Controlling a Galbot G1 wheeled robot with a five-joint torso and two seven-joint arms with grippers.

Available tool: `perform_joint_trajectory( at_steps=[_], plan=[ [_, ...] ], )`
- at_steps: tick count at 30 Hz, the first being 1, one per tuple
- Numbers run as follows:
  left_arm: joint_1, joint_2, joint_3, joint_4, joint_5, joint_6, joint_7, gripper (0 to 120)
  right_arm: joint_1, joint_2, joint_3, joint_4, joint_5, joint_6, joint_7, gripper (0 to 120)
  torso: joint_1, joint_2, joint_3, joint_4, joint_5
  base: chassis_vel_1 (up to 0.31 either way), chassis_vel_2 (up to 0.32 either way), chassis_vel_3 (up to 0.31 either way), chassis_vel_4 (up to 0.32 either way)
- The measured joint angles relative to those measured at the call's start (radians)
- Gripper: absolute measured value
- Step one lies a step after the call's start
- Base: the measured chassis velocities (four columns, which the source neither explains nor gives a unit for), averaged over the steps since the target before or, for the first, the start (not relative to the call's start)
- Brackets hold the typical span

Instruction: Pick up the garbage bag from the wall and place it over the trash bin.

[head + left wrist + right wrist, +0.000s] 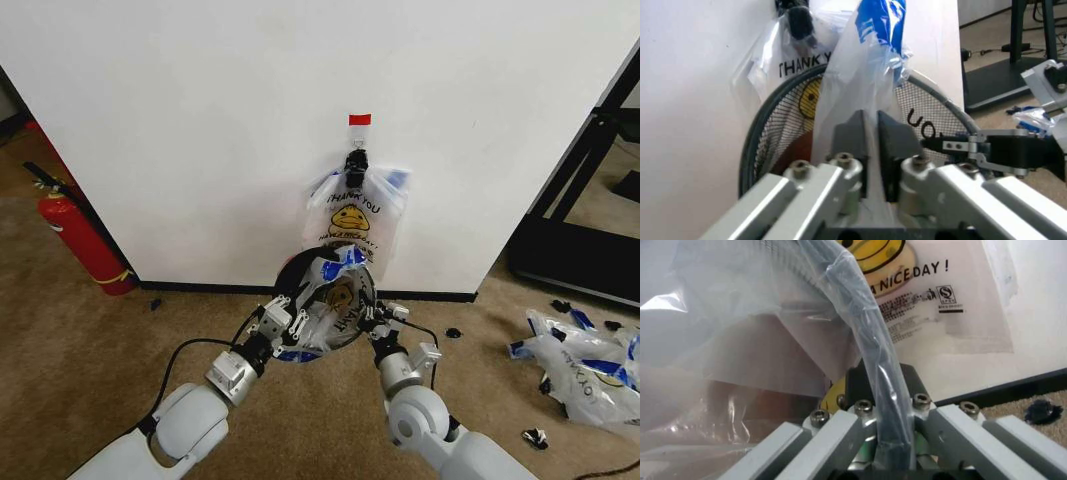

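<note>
Both end effectors hold a garbage bag [335, 300] over the trash bin [300, 268] at the foot of the wall [200, 120].

The left end effector [285, 318] pinches the bag's film at the bin's 8 o'clock edge; the right end effector [378, 318], at 4 o'clock, is closed on the bag alone. At 12 o'clock more bags [352, 215] hang from a black clip [356, 160] under red tape [359, 119].

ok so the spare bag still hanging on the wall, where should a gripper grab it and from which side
Best guess: grip the bunched blue handles just below the black clip, coming straight at the wall from the front. The hanging bag lies flat against the wall lower down, with little for fingers to pinch. The handles stand out from the wall a bit, so they should be easier to catch.
</note>
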Motion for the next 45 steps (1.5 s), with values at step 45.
perform_joint_trajectory(
  at_steps=[45],
  plan=[
    [-0.027,0.063,-0.133,0.118,0.119,-0.148,0.087,0,-0.048,-0.133,0.099,-0.055,0.156,-0.082,-0.377,0,0.0,0.0,0.0,0.0,0.0001,0.0,0.0,0.0,0.0]
  ],
)
